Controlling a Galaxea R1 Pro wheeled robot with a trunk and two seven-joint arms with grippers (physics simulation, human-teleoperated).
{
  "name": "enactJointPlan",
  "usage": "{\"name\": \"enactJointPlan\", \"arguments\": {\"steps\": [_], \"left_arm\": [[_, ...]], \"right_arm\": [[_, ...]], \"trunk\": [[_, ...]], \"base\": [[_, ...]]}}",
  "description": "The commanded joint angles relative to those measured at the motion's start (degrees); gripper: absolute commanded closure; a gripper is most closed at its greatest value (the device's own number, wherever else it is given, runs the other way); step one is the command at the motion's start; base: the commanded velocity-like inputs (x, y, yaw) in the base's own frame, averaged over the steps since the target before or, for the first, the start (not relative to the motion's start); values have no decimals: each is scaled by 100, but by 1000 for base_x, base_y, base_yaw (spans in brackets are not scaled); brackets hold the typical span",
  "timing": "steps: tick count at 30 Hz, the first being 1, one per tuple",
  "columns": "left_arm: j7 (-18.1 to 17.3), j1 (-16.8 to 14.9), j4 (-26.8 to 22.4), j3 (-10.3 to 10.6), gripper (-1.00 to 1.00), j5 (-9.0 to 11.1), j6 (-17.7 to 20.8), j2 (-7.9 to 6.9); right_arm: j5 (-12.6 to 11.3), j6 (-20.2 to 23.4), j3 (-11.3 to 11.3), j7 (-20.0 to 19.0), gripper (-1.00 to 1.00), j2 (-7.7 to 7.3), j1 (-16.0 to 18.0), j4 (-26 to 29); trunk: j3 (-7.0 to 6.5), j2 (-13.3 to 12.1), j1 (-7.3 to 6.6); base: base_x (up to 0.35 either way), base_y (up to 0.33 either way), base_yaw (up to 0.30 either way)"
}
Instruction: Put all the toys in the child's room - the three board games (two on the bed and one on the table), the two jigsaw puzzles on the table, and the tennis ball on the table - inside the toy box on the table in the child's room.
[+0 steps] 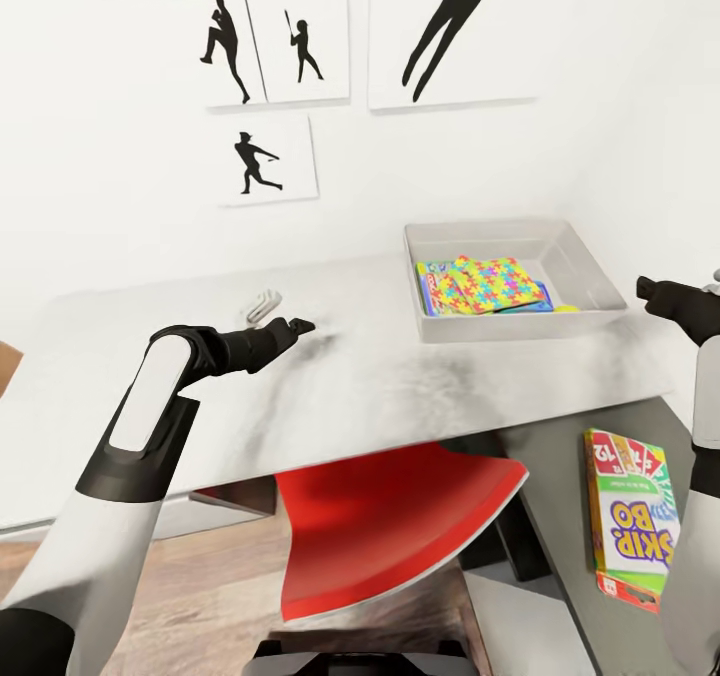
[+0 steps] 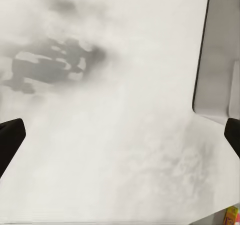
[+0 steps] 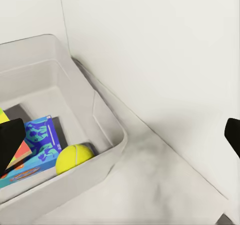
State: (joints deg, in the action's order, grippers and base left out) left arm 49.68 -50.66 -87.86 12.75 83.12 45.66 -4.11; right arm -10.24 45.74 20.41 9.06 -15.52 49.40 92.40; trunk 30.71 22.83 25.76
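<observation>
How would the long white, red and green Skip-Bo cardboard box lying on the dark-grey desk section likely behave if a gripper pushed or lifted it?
The long white, red and green Skip-Bo cardboard box lies flat, so it would probably slide across the dark-grey desk section, not roll or tip. It looks thin and rigid, likely staying stiff when lifted. Its low profile may make it awkward to grip from above.

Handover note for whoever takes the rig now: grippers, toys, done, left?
Left gripper: open, empty, over the table.
Right gripper: open, empty, beside the toy box.
In the toy box: jigsaw puzzles, a blue board game, another board game, the tennis ball.
Left: the Skip-Bo box on the dark-grey section still has to go in. The third board game is already in the toy box, beside the puzzles.
</observation>
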Motion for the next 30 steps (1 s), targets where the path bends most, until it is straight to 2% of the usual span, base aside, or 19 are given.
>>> {"name": "enactJointPlan", "arguments": {"steps": [1, 30], "left_arm": [[59, -6, -6, 7, -100, 51, -3, -3], [66, -5, -12, 8, -100, 47, -4, -2]], "right_arm": [[-61, 22, -3, 49, -100, -3, 5, 5], [-65, 12, -13, 22, -100, -5, -43, 6]], "trunk": [[9, 9, 2], [9, 9, 2]], "base": [[-58, 3, 0], [-12, 1, 0]]}}
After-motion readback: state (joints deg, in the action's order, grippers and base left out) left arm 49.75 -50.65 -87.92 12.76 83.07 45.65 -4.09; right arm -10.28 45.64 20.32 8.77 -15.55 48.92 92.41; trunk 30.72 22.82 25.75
